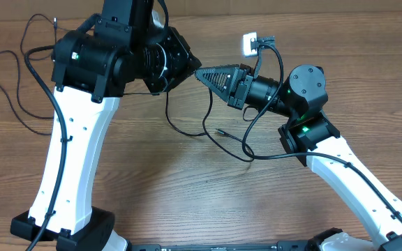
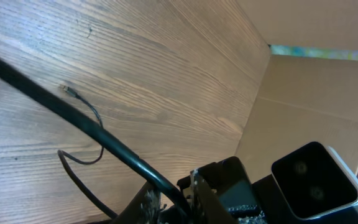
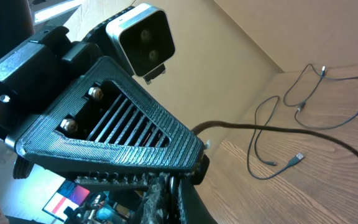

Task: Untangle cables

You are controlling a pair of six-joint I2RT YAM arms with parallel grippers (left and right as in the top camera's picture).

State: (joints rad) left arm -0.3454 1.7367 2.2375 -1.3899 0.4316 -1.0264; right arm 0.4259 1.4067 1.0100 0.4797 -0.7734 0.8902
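A thick black cable [image 2: 98,134] runs across the left wrist view into my left gripper [image 2: 178,202], which is closing on it. In the overhead view my left gripper [image 1: 187,67] and right gripper [image 1: 202,72] meet tip to tip above the table's back. The black cable [image 1: 168,111] hangs from there and loops over the wood to a small plug [image 1: 220,130]. My right gripper [image 3: 171,196] looks shut on a dark cable pinched between its fingers. The black cable [image 3: 272,129] leaves from behind the left gripper [image 3: 117,124] and runs to the right.
A thin black cable [image 1: 9,84] loops over the table's far left. Thin cables with a USB plug [image 3: 295,159] lie on the wood. A white camera sits on my right gripper.
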